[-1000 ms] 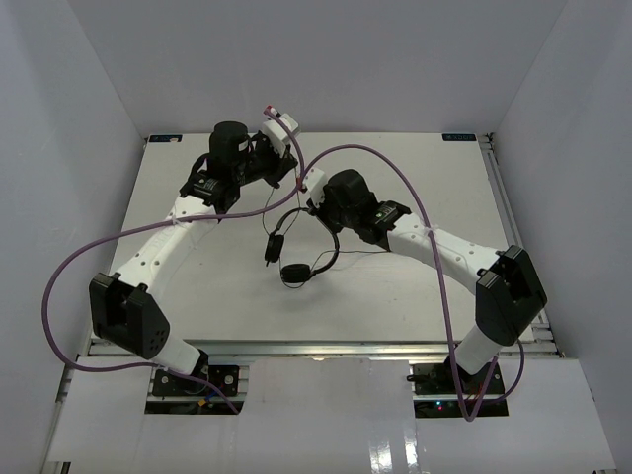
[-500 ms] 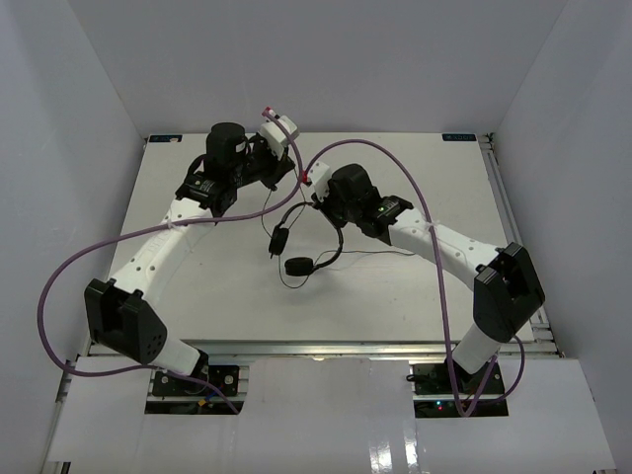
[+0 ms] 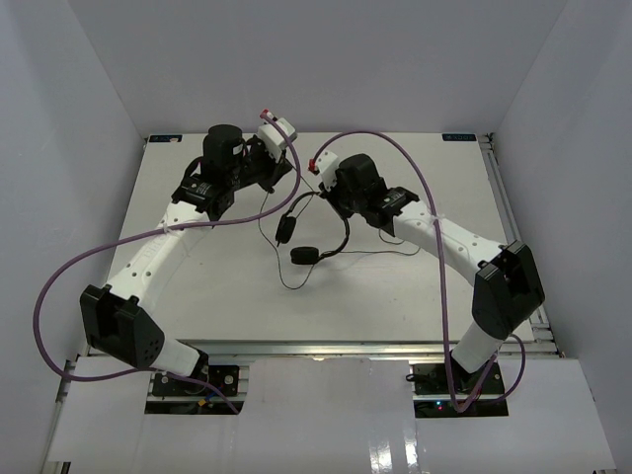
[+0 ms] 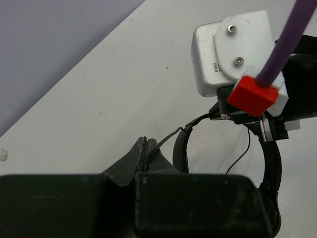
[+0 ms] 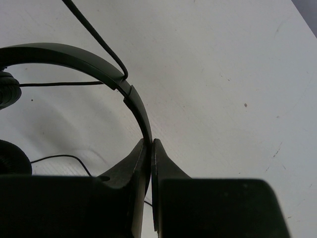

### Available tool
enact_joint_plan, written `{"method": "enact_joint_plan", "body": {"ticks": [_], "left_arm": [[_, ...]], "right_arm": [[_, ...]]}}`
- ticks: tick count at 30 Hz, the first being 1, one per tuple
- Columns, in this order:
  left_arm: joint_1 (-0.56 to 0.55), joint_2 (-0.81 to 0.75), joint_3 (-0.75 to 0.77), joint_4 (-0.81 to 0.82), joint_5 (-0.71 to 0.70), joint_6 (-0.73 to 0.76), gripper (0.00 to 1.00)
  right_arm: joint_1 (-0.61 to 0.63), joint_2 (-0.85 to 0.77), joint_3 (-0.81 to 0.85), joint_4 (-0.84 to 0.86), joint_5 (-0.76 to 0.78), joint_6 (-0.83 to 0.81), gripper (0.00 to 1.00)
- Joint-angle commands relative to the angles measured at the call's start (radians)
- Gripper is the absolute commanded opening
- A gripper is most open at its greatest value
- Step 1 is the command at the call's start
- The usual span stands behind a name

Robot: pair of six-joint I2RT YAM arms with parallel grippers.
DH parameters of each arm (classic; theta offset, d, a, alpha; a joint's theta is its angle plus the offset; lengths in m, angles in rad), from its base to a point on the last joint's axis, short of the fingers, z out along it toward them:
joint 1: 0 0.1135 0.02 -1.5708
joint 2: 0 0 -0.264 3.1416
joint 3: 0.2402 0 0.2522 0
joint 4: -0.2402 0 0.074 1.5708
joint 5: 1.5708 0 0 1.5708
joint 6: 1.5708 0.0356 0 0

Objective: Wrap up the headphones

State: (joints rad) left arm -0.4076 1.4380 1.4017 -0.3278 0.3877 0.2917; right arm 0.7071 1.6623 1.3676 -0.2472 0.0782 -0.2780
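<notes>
My right end effector (image 5: 150,144) has its fingers pressed together on the thin black headband (image 5: 74,57) of the headphones (image 3: 304,254), gripping it near one end of the arc. My left end effector (image 4: 144,142) is closed as well, and the thin black cord (image 4: 171,134) runs out from between its tips toward the headband. The two end effectors sit close together over the far middle of the white bench (image 3: 444,178). From above, the headband curves down from my right grip toward the near side, with one round earpad (image 3: 284,229) to the left and the other (image 3: 305,255) just below it. I cannot tell whether the pads touch the bench. More cord lies in a loose loop on the surface beside them. In my left wrist view, the white camera housing (image 4: 223,57) on my right wrist is just beyond my tips, with a red plug (image 4: 255,95) and purple cable (image 4: 285,44)
</notes>
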Motion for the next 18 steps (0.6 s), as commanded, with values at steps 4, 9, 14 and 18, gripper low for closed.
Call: {"method": "enact_joint_plan", "body": {"ticks": [4, 9, 14, 18], "left_arm": [[0.001, -0.075, 0.037, -0.04, 0.124, -0.106, 0.0], [0.0, -0.064, 0.046, -0.042, 0.222, -0.176, 0.0], [-0.009, -0.043, 0.048, -0.03, 0.253, -0.217, 0.0], [-0.03, -0.018, 0.046, -0.007, 0.266, -0.242, 0.0]], "right_arm": [[-0.013, 0.061, 0.096, -0.018, 0.039, -0.001, 0.08], [-0.017, 0.091, 0.121, -0.028, 0.036, 0.017, 0.08], [-0.018, 0.112, 0.152, -0.053, 0.011, 0.038, 0.08], [-0.018, 0.129, 0.176, -0.071, -0.012, 0.055, 0.08]]}}
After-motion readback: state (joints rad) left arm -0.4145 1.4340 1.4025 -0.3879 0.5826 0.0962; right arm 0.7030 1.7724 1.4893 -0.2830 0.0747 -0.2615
